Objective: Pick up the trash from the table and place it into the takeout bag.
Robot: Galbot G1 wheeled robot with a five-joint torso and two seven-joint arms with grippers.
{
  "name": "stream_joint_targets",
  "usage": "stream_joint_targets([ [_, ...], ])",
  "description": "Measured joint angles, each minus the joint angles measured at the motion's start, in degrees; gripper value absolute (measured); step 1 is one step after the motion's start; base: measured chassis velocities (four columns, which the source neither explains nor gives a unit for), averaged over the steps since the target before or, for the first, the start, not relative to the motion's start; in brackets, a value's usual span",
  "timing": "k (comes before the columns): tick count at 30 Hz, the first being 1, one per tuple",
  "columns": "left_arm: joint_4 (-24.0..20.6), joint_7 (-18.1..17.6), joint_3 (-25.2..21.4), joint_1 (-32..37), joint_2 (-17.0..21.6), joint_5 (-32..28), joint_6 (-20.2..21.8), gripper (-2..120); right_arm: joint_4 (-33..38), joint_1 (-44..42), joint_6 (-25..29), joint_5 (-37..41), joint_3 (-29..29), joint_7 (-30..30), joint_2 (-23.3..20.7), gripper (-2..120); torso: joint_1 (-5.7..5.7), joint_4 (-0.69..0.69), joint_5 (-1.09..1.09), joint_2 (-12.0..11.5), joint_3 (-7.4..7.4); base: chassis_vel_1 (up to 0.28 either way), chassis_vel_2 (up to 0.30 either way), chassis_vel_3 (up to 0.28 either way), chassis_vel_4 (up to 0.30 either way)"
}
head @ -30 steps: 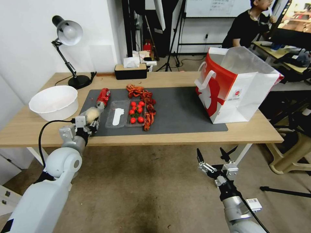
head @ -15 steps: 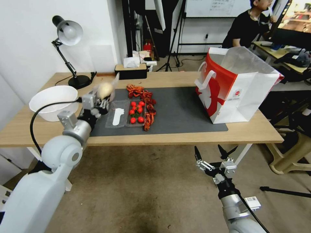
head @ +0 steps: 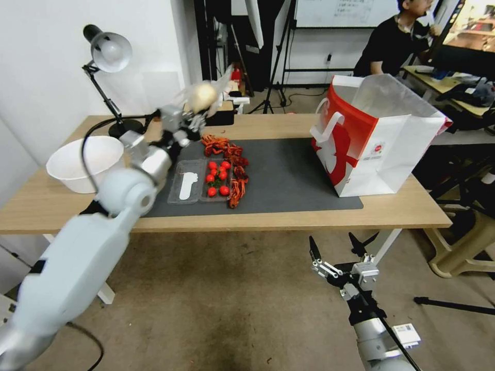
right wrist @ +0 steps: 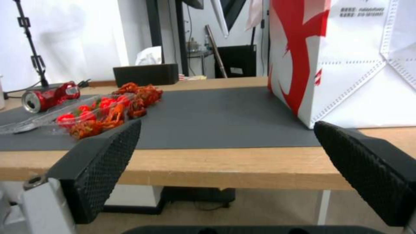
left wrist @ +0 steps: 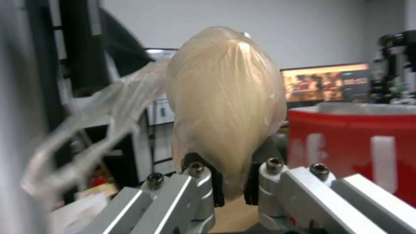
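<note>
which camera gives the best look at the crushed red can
The right wrist view: the can lies on its side at the mat's far end, open top facing the camera. In the head view the left arm covers that spot; the left wrist view faces the bagged lump.

Left arm (head: 77,257) showing glossy white rounded shells, grey metal wrist, black cable looping alongside; left gripper (left wrist: 232,188) showing silver brackets with dark hex screws; right gripper (right wrist: 234,169) wearing black knurled pads on its jaws, white label on forearm
</note>
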Motion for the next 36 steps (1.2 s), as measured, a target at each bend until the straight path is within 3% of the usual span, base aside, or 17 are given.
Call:
stream_joint_targets([
  [5,1.9,-0.6,5.0,-4.5,-3.8,-2.2,1.3,7,0.4,-0.3,-0.2,-1.2,0.0,0.0,1.1,100,0.0,0.0,0.0,0.0,0.0,0.0,0.0,0.0,0.0],
  [12,4.7,-7.4,13.1,-12.7,-12.7,-20.3,10.2,6,0.5,-0.8,-0.3,-3.2,-0.3,0.7,2.9,100,0.0,0.0,0.0,0.0,0.0,0.0,0.0,0.0,0.0],
  [19,11.3,-12.4,17.3,-20.3,-20.3,-32.1,13.8,6,0.1,-1.5,0.0,-3.4,0.2,1.5,3.4,100,0.0,0.0,-0.01,0.0,0.0,0.0,0.0,0.0,0.0],
  [29,24.0,-9.8,19.5,-26.4,-28.3,-37.8,15.5,6,-0.6,-1.1,0.0,-3.0,0.9,2.5,2.9,100,0.0,0.01,-0.01,0.0,0.0,0.0,0.0,0.0,0.0],
  [36,33.0,-8.7,19.4,-31.0,-33.6,-36.5,19.1,6,-1.5,-1.1,0.4,-2.3,1.2,2.6,2.7,100,0.0,0.01,-0.02,0.0,0.0,0.0,0.0,0.0,0.0],
])
